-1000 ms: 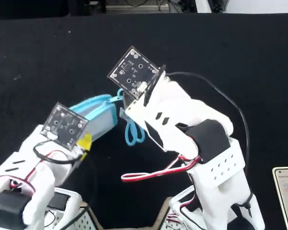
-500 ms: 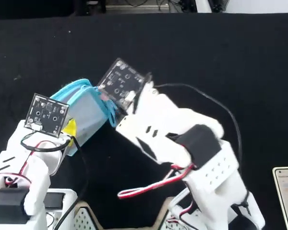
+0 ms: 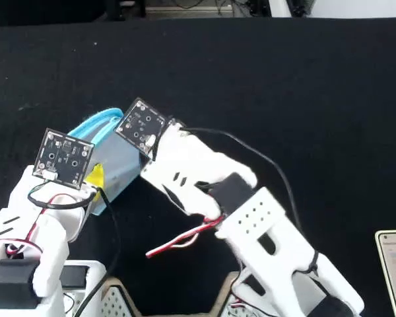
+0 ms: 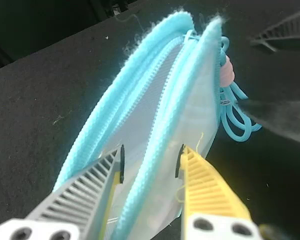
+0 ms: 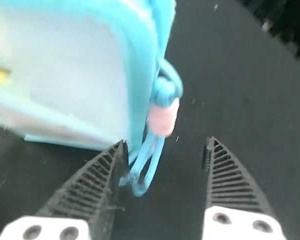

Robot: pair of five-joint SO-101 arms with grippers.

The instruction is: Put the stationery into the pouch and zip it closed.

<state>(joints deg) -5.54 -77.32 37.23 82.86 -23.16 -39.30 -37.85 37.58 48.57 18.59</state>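
Observation:
A light blue zip pouch [image 3: 116, 160] is held tilted off the black table at the left. My left gripper [image 4: 151, 160] is shut on the pouch [image 4: 155, 107], with its grey and yellow fingers [image 4: 205, 185] clamping one end. A blue cord loop with a pink bead [image 5: 162, 117] hangs from the zip end of the pouch [image 5: 65, 75]. My right gripper [image 5: 165, 146] is open around that cord loop [image 5: 145, 167], which lies close to one finger. In the high view the right arm [image 3: 204, 178] stretches across to the pouch's far end.
A phone [image 3: 393, 264] lies at the table's front right edge. Both arm bases and a red and white cable [image 3: 185, 238] crowd the front middle. The black tabletop [image 3: 284, 79] stretches open toward the back and right.
The left arm pulled the pouch to the left and tilted it up. The right arm swung left after it, bringing its fingers around the hanging cord loop.

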